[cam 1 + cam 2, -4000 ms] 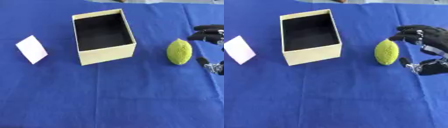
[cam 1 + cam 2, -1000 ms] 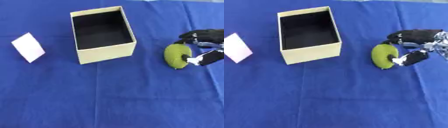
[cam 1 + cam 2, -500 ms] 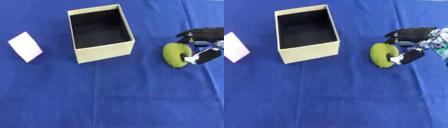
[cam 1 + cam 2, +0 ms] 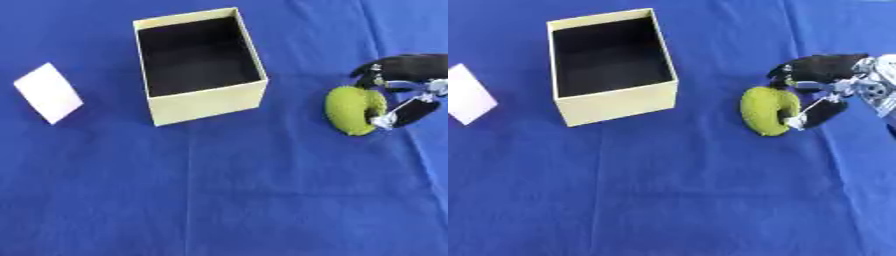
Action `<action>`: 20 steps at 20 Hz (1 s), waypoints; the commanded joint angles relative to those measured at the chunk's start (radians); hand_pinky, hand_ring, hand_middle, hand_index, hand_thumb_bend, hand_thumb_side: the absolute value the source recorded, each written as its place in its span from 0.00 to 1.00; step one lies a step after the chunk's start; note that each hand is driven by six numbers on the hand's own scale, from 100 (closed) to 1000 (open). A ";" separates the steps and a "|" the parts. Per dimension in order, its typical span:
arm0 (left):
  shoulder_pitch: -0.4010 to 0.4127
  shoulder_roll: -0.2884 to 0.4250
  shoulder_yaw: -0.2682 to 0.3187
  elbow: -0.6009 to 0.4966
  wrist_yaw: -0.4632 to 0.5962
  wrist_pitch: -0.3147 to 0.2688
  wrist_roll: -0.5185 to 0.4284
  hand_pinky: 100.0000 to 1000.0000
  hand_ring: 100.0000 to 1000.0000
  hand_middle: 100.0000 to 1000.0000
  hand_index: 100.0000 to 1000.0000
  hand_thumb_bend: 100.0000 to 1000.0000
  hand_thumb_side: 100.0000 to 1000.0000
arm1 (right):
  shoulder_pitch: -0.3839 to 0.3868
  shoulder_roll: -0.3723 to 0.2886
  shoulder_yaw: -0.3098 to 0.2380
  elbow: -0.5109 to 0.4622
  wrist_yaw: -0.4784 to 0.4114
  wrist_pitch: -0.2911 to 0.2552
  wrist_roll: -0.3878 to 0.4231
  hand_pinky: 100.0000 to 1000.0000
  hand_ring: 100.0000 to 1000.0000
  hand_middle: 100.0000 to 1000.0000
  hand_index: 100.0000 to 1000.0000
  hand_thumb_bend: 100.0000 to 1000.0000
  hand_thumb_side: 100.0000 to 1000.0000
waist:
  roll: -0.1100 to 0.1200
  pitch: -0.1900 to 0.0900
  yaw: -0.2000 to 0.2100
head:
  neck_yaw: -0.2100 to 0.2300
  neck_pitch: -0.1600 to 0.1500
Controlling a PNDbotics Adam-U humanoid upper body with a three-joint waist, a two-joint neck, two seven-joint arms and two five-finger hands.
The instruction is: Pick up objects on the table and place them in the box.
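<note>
Blue table (image 4: 227, 200): right robot hand (image 4: 829, 87) grips green ball (image 4: 766, 111) beside box (image 4: 199, 65).

1. One box (image 4: 199, 70) stood on the table, open at the top.
2. One yellow-green object (image 4: 768, 110) lay to the box's right.
3. One pale card (image 4: 49, 93) lay to the box's left.
4. One blue cloth (image 4: 227, 190) covered the table.
5. One hand (image 4: 826, 82) showed, the right.
</note>
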 commanded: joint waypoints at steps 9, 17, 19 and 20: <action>-0.015 0.003 0.003 -0.018 0.009 0.009 0.000 0.73 0.73 0.63 0.79 0.00 0.53 | 0.005 -0.010 0.011 -0.039 -0.155 0.093 0.035 0.84 0.81 0.22 0.59 0.00 0.24 | 0.002 -0.020 -0.001 | -0.004 0.003; -0.015 0.002 0.003 -0.018 0.013 0.015 -0.001 0.73 0.73 0.63 0.79 0.00 0.53 | 0.034 -0.026 0.002 -0.102 -0.220 0.149 0.010 0.80 0.77 0.16 0.54 0.00 0.26 | 0.002 -0.021 -0.002 | -0.003 0.001; -0.015 0.001 0.004 -0.018 0.014 0.016 -0.001 0.73 0.73 0.62 0.78 0.00 0.53 | 0.044 -0.031 -0.002 -0.126 -0.225 0.146 -0.012 0.79 0.76 0.15 0.52 0.00 0.25 | 0.002 -0.021 -0.002 | -0.003 0.001; -0.014 0.001 0.005 -0.018 0.015 0.016 -0.001 0.73 0.73 0.62 0.78 0.00 0.53 | 0.048 -0.033 -0.004 -0.138 -0.228 0.144 -0.026 0.78 0.74 0.13 0.51 0.00 0.24 | 0.002 -0.021 -0.003 | -0.003 0.001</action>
